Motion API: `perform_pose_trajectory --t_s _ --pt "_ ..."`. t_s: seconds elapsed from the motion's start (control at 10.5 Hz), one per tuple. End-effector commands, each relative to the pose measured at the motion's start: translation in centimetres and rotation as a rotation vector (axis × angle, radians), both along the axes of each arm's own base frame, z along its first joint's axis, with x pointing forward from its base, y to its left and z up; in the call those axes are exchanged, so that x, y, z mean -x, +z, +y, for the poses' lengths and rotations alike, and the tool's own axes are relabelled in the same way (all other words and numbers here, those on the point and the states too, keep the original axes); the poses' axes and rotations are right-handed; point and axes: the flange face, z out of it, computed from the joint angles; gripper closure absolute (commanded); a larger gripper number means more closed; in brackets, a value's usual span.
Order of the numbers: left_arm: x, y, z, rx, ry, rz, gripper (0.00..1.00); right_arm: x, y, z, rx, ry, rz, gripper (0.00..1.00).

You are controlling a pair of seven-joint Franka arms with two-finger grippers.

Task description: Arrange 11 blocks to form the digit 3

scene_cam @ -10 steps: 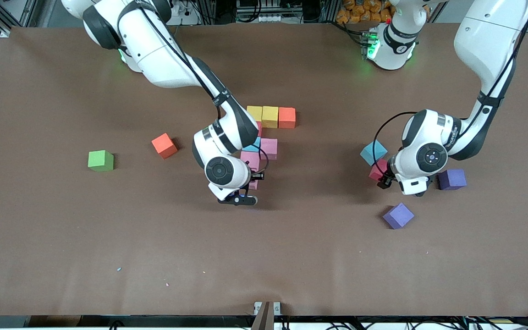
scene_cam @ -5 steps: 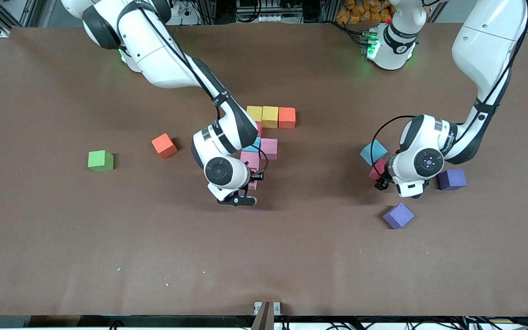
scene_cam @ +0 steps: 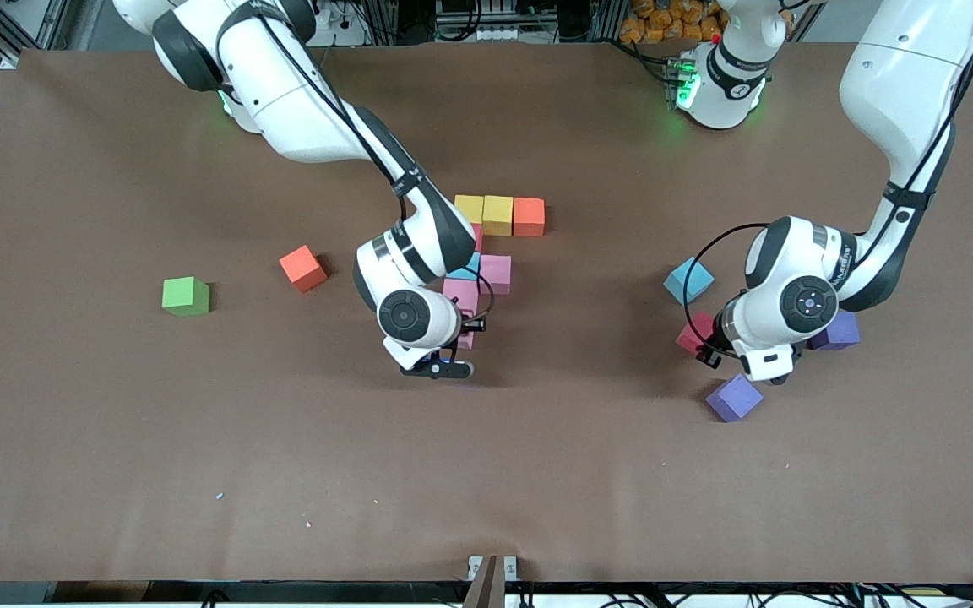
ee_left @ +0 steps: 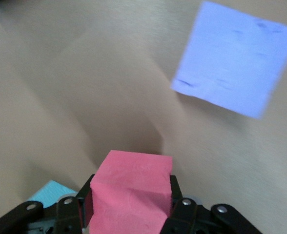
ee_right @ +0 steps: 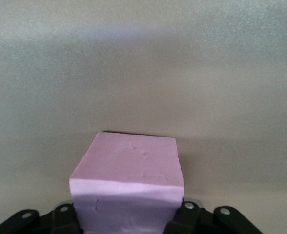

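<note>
A partial figure lies mid-table: two yellow blocks [scene_cam: 483, 211] and an orange block [scene_cam: 529, 216] in a row, with a light blue block [scene_cam: 465, 270] and two pink blocks [scene_cam: 496, 273] nearer the camera. My right gripper [scene_cam: 463, 338] [ee_right: 129, 207] is shut on a third pink block [ee_right: 129, 183] at the figure's near end. Toward the left arm's end, my left gripper [scene_cam: 706, 344] [ee_left: 131, 197] is closing on a red block [scene_cam: 693, 332] [ee_left: 131, 187]. Beside it are a light blue block [scene_cam: 688, 280] and a purple block [scene_cam: 733, 397] [ee_left: 236, 58].
A second purple block [scene_cam: 834, 331] is half hidden under the left arm's wrist. A red-orange block [scene_cam: 302, 268] and a green cube [scene_cam: 186, 295] lie apart toward the right arm's end. Bare brown table [scene_cam: 486, 473] spreads along the camera's edge.
The left gripper began closing on the red block and shifted with it toward the camera, away from the light blue block. The right arm has not moved.
</note>
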Motion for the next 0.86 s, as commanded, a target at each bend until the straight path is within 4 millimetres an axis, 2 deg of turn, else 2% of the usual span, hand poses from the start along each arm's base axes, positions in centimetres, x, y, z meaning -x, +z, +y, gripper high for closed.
perform_pose_trajectory --t_s 0.0,0.1,0.19,0.29,0.38,0.48,0.57,0.67,0.76 --pt "-1.0 2.5 -2.2 0.017 0.098 0.030 1.00 0.1 -0.2 0.2 0.013 0.005 0.001 1.00" --pt "-0.8 2.8 -2.9 0.019 0.138 0.041 1.00 0.1 -0.1 0.2 0.012 0.004 -0.002 1.00" --pt "-0.3 2.6 -4.4 0.032 0.194 0.061 1.00 0.1 -0.1 0.2 0.012 0.004 -0.002 1.00" --pt "0.5 2.5 -6.9 0.039 0.222 0.073 1.00 0.1 -0.1 0.2 0.012 0.004 -0.002 0.98" --pt "0.8 2.4 -7.7 0.035 0.277 0.080 1.00 0.1 -0.1 0.2 0.012 0.004 -0.002 0.74" --pt "1.4 2.3 -9.3 0.029 0.316 0.087 1.00 0.1 -0.1 0.2 0.011 0.004 -0.001 0.45" --pt "2.1 2.1 -10.7 0.018 0.367 0.097 1.00 0.1 -0.1 0.2 0.012 0.004 -0.002 0.33" --pt "3.0 2.1 -12.4 0.004 0.400 0.101 1.00 0.1 -0.1 0.2 0.013 0.001 -0.002 0.13" --pt "3.8 2.1 -13.9 -0.007 0.435 0.101 1.00 0.1 0.0 0.2 0.012 0.000 -0.003 0.01"
